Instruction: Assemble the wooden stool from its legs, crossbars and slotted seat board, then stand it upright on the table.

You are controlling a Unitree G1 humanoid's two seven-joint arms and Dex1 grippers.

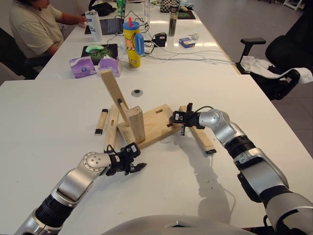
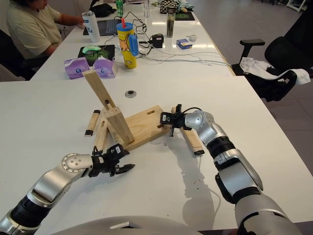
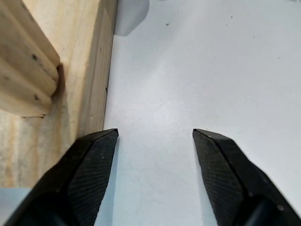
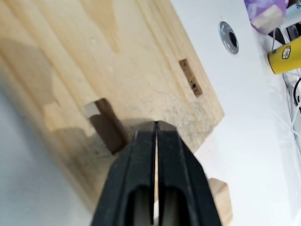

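Wooden seat board (image 1: 157, 123) lies on table (image 1: 49, 112), closed right gripper (image 4: 156, 125) at its edge.

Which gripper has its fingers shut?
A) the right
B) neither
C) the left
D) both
A: the right gripper has its fingers pressed together at the board's edge, while the left gripper is open over the table.

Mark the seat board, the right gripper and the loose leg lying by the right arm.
seat board (image 1: 157, 122): left eye view, bare top face.
right gripper (image 4: 156, 124): right wrist view, tips of its shut fingers.
loose leg (image 1: 203, 140): left eye view, the stretch nearer the robot.
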